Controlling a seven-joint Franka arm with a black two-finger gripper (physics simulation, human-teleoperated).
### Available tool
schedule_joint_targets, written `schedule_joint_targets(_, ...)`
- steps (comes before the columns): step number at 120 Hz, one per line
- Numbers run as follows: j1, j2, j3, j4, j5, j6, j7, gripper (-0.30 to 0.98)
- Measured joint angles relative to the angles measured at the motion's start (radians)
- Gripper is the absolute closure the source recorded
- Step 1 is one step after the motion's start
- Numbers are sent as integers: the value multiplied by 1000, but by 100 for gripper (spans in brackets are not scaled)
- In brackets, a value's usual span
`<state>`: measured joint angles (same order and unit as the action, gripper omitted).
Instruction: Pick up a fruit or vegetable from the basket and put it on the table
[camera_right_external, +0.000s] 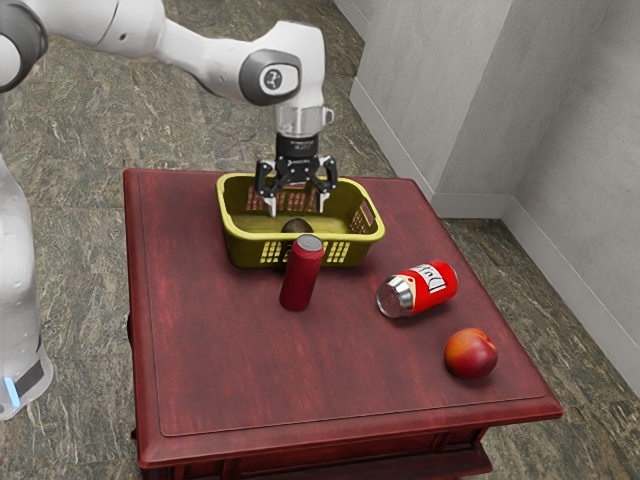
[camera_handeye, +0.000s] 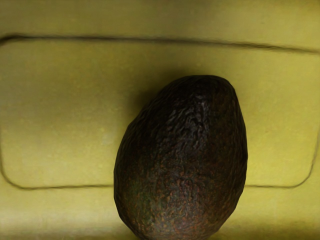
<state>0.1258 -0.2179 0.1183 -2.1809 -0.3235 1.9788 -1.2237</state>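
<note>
In the exterior view, the black two-finger claw (camera_right_external: 297, 208) hangs pointing down inside the mouth of the yellow-green plastic basket (camera_right_external: 345, 239), its fingers apart with nothing clamped between them. Below it, a dark, rounded avocado (camera_right_external: 296, 226) sits on the basket's floor, partly hidden by the near wall. The basket stands on the reddish wooden desk (camera_right_external: 230, 370). Just in front of it is an upright dark-red can with a grey top (camera_right_external: 301, 278); towards the exterior view's right, a red and silver can with lettering (camera_right_external: 428, 287) lies on its side, and beyond that rests a round red-orange fruit (camera_right_external: 470, 353). How that fruit came to be on the desk, the pictures do not tell.

In the wrist view, the avocado (camera_handeye: 182, 160) shows its rough, nearly black skin against the yellow basket floor (camera_handeye: 60, 115), lying under the hand.

As I judge it, the reach is well along, with the claw over its target, but the pick itself is undone. Lowering around the avocado, closing on it, lifting it clear of the rim, carrying it over bare desk and letting go all remain.
</note>
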Motion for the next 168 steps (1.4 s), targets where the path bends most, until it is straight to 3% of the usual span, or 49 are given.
schedule_joint_targets(168, 11, 174, 0, 5, -99, 58, 163, 0)
